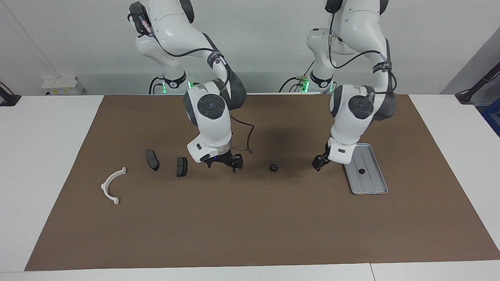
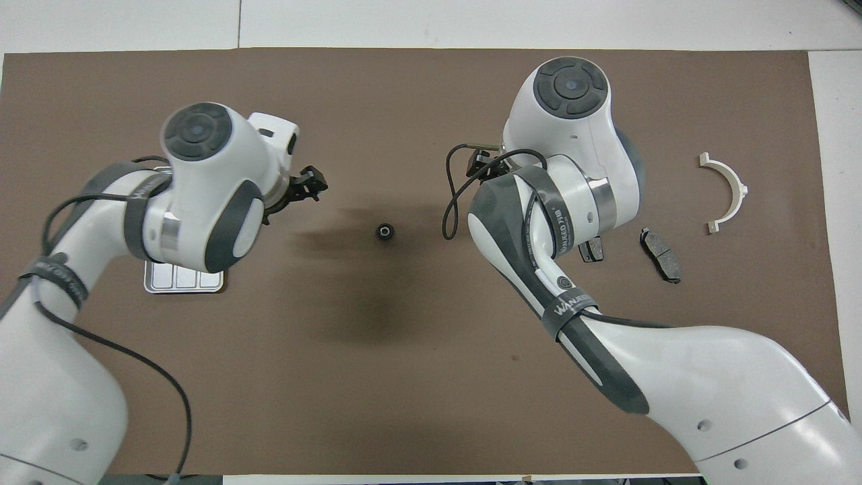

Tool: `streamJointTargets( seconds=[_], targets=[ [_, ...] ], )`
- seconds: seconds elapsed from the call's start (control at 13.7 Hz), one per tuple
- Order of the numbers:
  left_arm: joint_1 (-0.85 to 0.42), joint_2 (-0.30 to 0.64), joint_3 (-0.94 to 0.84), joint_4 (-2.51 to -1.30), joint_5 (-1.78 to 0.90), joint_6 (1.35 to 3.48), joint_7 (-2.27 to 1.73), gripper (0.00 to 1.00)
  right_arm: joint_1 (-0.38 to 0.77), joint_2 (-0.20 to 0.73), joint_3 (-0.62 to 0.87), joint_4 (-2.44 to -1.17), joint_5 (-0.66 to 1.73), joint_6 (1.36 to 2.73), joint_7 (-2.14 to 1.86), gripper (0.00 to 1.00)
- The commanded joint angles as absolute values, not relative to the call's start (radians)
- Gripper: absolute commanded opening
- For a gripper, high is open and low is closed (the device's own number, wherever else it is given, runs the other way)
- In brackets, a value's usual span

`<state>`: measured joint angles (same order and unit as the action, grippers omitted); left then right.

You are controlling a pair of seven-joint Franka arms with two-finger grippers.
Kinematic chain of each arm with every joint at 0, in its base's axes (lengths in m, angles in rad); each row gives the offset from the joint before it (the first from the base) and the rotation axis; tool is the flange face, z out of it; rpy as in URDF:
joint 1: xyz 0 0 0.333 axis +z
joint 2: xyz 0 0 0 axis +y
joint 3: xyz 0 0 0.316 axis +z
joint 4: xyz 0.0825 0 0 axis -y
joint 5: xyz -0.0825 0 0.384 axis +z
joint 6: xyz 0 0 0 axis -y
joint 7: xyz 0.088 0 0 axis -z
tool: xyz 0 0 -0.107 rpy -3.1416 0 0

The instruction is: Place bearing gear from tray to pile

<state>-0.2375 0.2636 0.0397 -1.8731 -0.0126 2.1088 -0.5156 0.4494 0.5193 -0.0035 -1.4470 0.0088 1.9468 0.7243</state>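
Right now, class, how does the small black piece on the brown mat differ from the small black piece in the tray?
The mat piece lies on the brown mat between the left claw and the right claw; the tray piece lies in the tray. The mat piece looks larger than the tray piece. Both are small, black, roundish and unheld.

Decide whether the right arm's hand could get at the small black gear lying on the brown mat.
Probably yes: the small black gear lies alone on bare brown mat, and the right hand hangs beside it with nothing between.
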Motion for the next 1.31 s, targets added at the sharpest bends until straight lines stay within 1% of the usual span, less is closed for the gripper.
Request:
streamJointTargets(
  seconds=[0.0,0.07,0.22,0.29,0.44,0.51,0.8,1.09,1.24],
  targets=[
    [-0.134,0.23,0.025,-1.939,-0.002,2.141,-0.35,1.0,0.529,0.593,-0.002,-1.364,-0.008,1.957,0.888,1.0],
    [-0.108,0.232,0.025,-1.939,-0.002,2.161,-0.303,1.0,0.554,0.616,-0.003,-1.341,-0.009,1.957,0.946,1.0],
    [-0.063,0.244,0.025,-1.939,-0.002,2.195,-0.243,0.87,0.592,0.65,-0.006,-1.316,-0.009,1.96,1.021,1.0],
    [-0.058,0.25,0.025,-1.939,-0.002,2.209,-0.215,0.8,0.61,0.66,-0.008,-1.316,-0.011,1.988,1.05,1.0],
    [-0.038,0.276,0.026,-1.94,-0.002,2.236,-0.174,0.72,0.647,0.686,-0.008,-1.316,-0.046,2.014,1.115,1.0],
    [-0.032,0.287,0.025,-1.942,-0.002,2.247,-0.163,0.65,0.661,0.698,-0.008,-1.316,-0.066,2.028,1.143,1.0],
    [-0.034,0.295,0.025,-2.005,-0.002,2.333,-0.166,0.64,0.699,0.747,-0.012,-1.292,-0.078,2.063,1.199,1.0],
    [-0.034,0.293,0.025,-2.026,-0.002,2.341,-0.169,0.64,0.701,0.779,-0.014,-1.276,-0.104,2.072,1.221,1.0],
    [-0.034,0.293,0.025,-2.037,-0.002,2.353,-0.167,0.64,0.707,0.807,-0.014,-1.24,-0.113,2.077,1.235,1.0]
  ],
)
